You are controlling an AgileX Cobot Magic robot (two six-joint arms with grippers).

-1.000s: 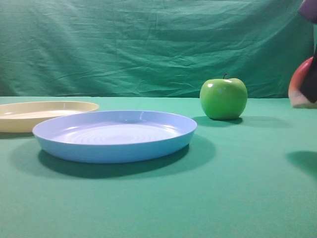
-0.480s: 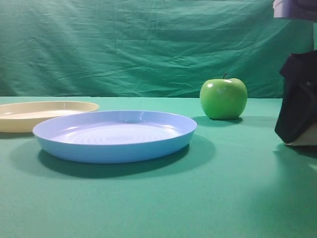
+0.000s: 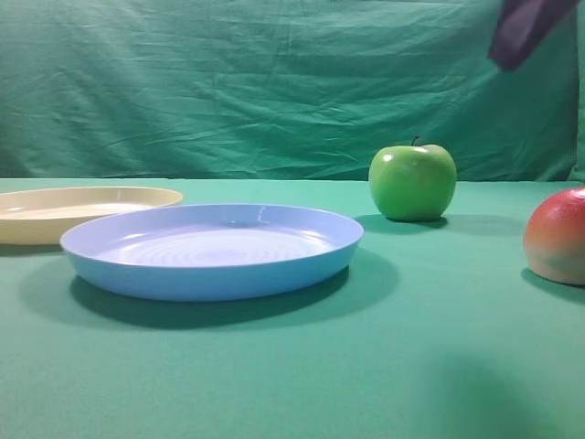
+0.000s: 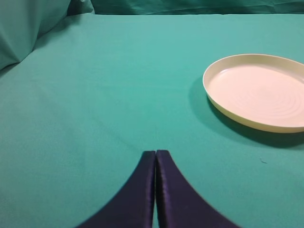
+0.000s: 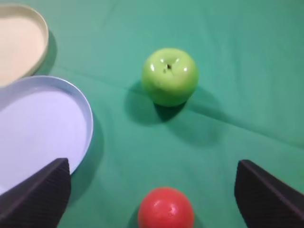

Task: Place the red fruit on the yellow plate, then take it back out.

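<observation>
Now the smooth round red fruit rests on wrinkled green cloth.

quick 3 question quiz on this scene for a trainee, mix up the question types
1. True or false: the red fruit lies on the yellow plate.
2. Multiple choice: what sits between the red fruit and the yellow plate in the exterior high view? A) a banana B) the blue plate C) a cup
3. Fill in: the right gripper is ____ above the red fruit, while the left gripper is shut.

Key:
1. False. The fruit rests on the green cloth, near the green apple, and the yellow plate is bare.
2. B
3. open; its fingers stand wide apart on either side of the fruit, not touching it.
</observation>
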